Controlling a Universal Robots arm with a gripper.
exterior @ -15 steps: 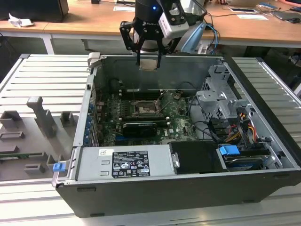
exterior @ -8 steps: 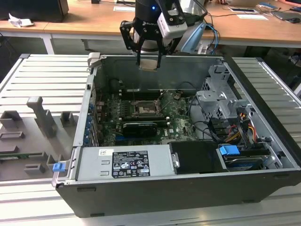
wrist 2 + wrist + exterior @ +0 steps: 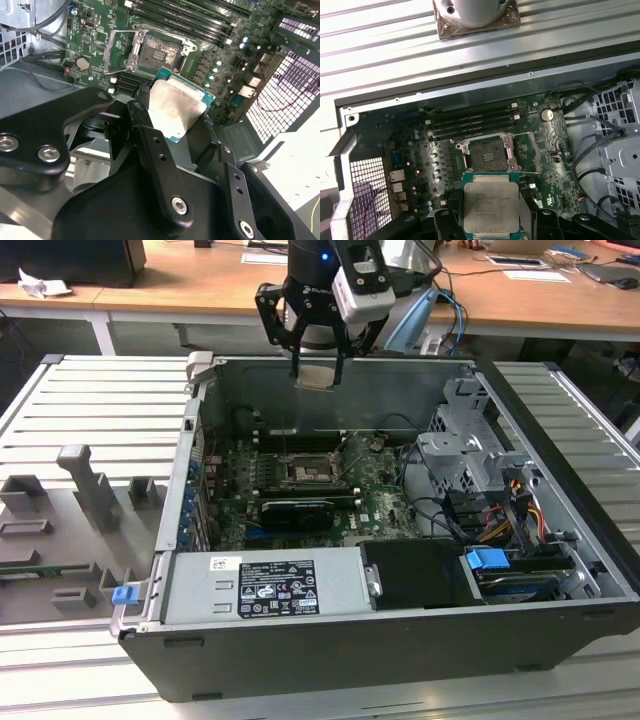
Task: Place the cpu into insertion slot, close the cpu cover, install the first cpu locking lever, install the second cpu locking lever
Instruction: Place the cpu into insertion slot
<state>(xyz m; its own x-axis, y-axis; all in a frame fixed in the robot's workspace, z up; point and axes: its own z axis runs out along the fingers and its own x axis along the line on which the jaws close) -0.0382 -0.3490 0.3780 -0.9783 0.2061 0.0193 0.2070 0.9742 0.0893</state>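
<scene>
My gripper (image 3: 319, 380) hangs above the inside of the open computer case (image 3: 560, 540), shut on the cpu (image 3: 320, 377), a pale silvery square plate. In both wrist views the cpu (image 3: 174, 107) (image 3: 490, 207) is pinched at its two side edges between the black fingers (image 3: 145, 120) (image 3: 526, 212). The insertion slot (image 3: 305, 472) (image 3: 156, 52) (image 3: 489, 156) lies below on the green motherboard, bare, well apart from the cpu. The cpu cover (image 3: 121, 49) is a silvery frame that stands raised at one side of the slot.
A black card (image 3: 295, 512) lies just in front of the slot and long memory slots (image 3: 470, 122) behind it. A power supply box (image 3: 265, 585) fills the case front. Drive cage and cables (image 3: 470, 455) crowd the exterior view's right. Grey fixtures (image 3: 90, 490) stand outside.
</scene>
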